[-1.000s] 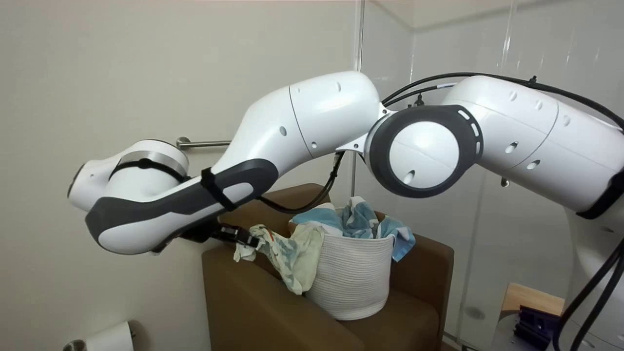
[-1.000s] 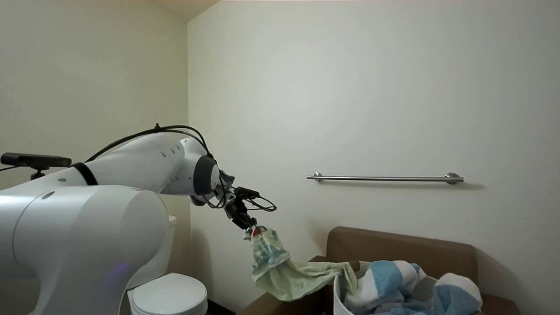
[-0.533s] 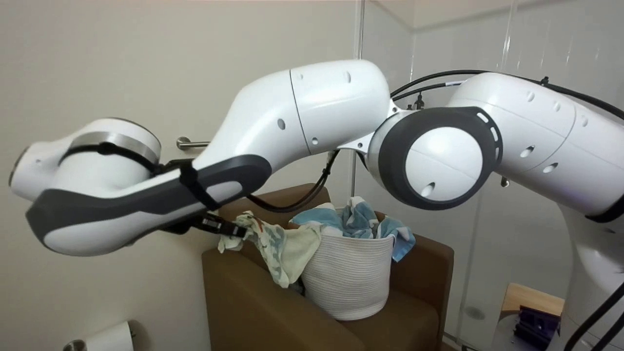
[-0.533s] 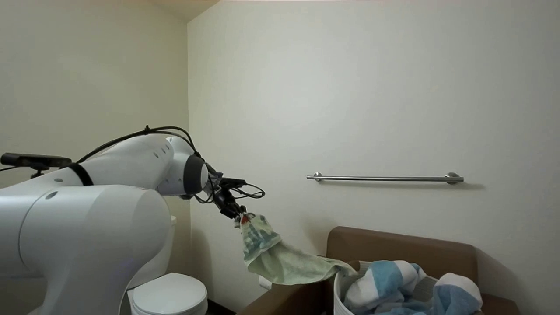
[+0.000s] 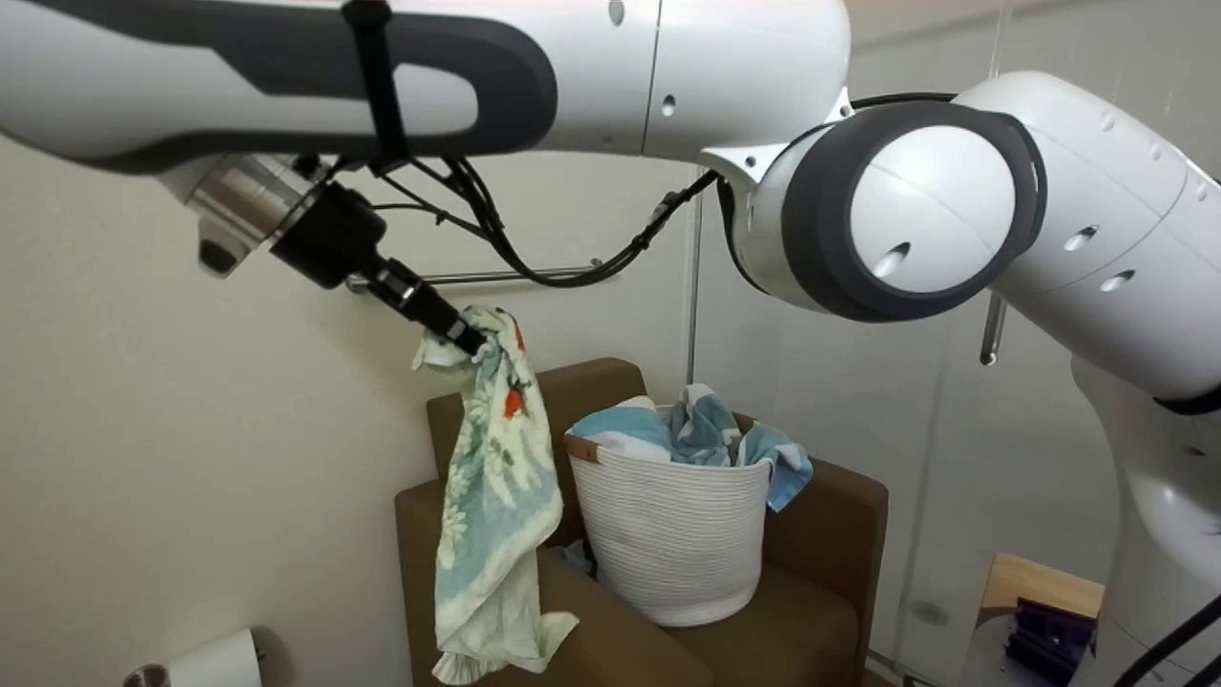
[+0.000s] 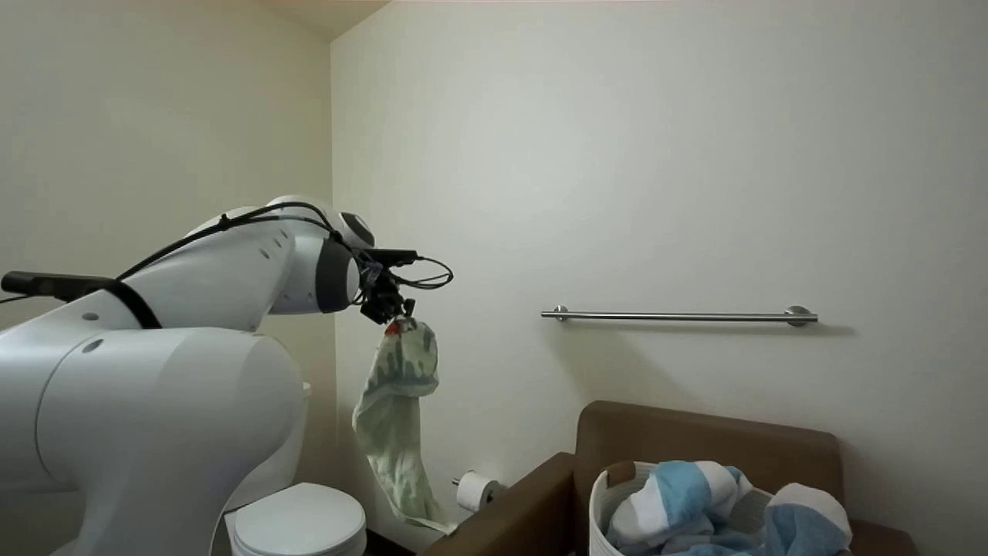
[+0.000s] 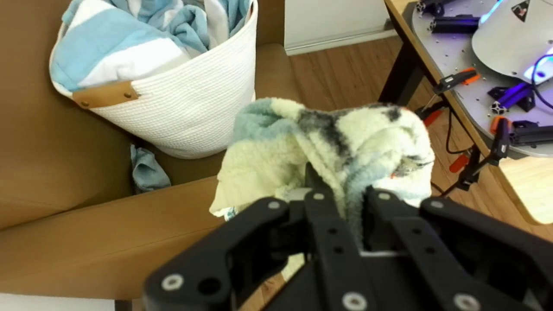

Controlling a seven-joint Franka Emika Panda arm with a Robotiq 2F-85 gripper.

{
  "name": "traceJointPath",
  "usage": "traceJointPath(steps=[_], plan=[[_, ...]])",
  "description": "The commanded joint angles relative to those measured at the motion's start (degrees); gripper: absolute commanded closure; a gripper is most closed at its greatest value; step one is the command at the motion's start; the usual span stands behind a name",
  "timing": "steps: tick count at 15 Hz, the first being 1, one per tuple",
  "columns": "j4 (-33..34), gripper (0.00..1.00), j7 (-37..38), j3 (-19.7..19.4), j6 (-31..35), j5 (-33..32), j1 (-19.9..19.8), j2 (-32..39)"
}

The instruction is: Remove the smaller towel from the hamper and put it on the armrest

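Observation:
The smaller towel, pale green with a blue, white and red print, hangs from my gripper (image 5: 469,341) in both exterior views (image 5: 498,496) (image 6: 394,394). My gripper is shut on its top end; the wrist view shows the cloth (image 7: 268,160) pinched between the fingers (image 7: 341,190). The towel is out of the white hamper (image 5: 672,544), which also shows in the wrist view (image 7: 185,103). The brown armrest (image 5: 610,630) lies beside the hamper; it also shows in the wrist view (image 7: 108,233). The towel's lower end overlaps the armrest in view; I cannot tell whether they touch.
A larger blue-and-white towel (image 7: 116,47) is in the hamper on the chair seat. A blue-grey cloth (image 7: 148,170) lies between hamper and armrest. A metal bar (image 6: 679,315) is on the wall. A paper roll (image 6: 475,490) and a toilet (image 6: 301,517) stand beyond the armrest.
My gripper has risen and pulled the towel away from the hamper. The towel's trailing end has left the hamper rim and now hangs down. The hamper and larger towel have not moved.

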Motion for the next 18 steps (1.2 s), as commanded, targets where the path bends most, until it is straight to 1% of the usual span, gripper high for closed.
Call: traceJointPath(steps=[1, 4, 5, 6, 11, 18], plan=[[4.7, 0.91, 5.3, -2.0, -2.5, 5.6, -4.0, -0.8], [8.0, 0.91, 9.7, -3.5, -1.8, 10.4, -8.0, 0.2], [7.1, 0.91, 11.6, -3.6, -1.1, 12.2, -9.8, -0.5], [4.2, 0.91, 14.0, -3.4, 0.1, 14.1, -11.6, -2.4], [5.2, 0.91, 22.8, -2.6, 0.2, 21.1, -19.6, -3.2], [6.6, 0.91, 36.2, -2.0, 0.0, 30.2, -28.5, -5.5]])
